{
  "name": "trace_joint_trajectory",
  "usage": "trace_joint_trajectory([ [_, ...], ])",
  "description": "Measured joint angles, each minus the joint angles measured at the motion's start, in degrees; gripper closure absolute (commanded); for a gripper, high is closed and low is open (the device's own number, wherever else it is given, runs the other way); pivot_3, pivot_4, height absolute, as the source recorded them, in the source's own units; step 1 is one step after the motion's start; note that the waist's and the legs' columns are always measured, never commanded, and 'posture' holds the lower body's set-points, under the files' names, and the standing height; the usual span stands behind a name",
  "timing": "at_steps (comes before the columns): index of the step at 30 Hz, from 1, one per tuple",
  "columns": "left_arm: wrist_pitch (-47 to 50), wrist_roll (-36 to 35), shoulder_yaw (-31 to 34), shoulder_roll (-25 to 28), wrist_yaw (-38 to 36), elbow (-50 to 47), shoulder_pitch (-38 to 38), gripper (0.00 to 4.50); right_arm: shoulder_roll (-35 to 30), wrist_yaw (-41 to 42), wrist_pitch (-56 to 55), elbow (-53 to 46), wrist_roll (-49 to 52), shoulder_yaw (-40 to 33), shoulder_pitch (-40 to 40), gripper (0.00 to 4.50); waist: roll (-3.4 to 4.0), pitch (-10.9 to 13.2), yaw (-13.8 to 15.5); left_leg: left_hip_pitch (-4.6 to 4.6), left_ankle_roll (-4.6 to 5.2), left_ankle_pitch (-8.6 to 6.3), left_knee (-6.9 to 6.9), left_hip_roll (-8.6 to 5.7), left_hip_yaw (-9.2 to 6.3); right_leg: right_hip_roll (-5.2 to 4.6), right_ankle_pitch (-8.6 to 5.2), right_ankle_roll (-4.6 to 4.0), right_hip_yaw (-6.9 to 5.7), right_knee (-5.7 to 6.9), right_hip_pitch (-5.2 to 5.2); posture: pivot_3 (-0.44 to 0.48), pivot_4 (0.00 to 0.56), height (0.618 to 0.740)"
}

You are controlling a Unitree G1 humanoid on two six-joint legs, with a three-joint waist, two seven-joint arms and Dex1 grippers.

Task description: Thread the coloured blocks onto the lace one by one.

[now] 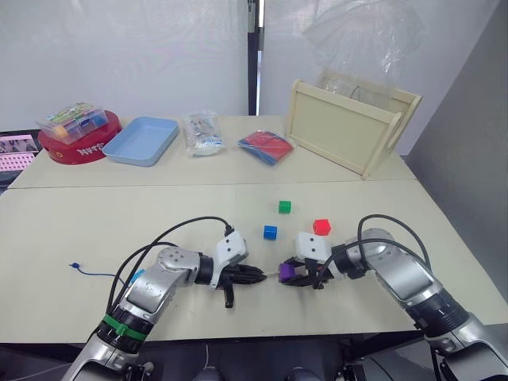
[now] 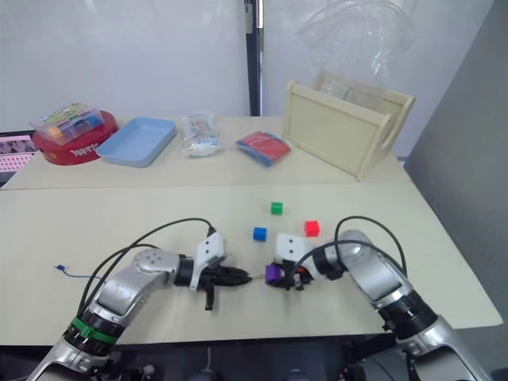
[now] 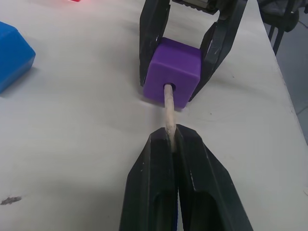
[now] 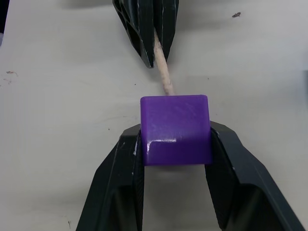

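Lace tip, pinched by left fingers, enters right-held purple block.

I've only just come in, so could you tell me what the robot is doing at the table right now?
It is threading a block onto a lace. The right gripper holds the purple cube just above the table, while the left gripper pinches the lace's pale stiff tip and has it entering the cube's hole. The blue cube, green cube and red cube lie loose on the table nearby, not yet threaded.
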Motion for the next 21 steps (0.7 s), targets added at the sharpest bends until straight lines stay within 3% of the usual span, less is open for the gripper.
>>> trace_joint_trajectory([
  [17,-0.4,3.7,-3.0,-6.4,0.4,5.5,-3.8,4.50,0.7,-0.1,5.1,-2.3,-3.1,0.2,-0.1,3.32,0.00,0.0,0.3,0.11,-0.03,0.02,0.11,-0.01,-0.01,-0.01,0.00,0.00,-0.01,0.04,0.14,0.000,0.150,0.740],
  [21,-0.9,4.1,-1.5,-6.7,0.7,5.7,-3.8,3.12,0.8,0.0,5.5,-2.8,-3.3,0.2,0.0,3.32,0.00,0.0,0.4,0.11,-0.04,0.02,0.12,-0.01,-0.01,0.00,0.01,0.02,-0.01,0.06,0.14,0.000,0.150,0.740],
])
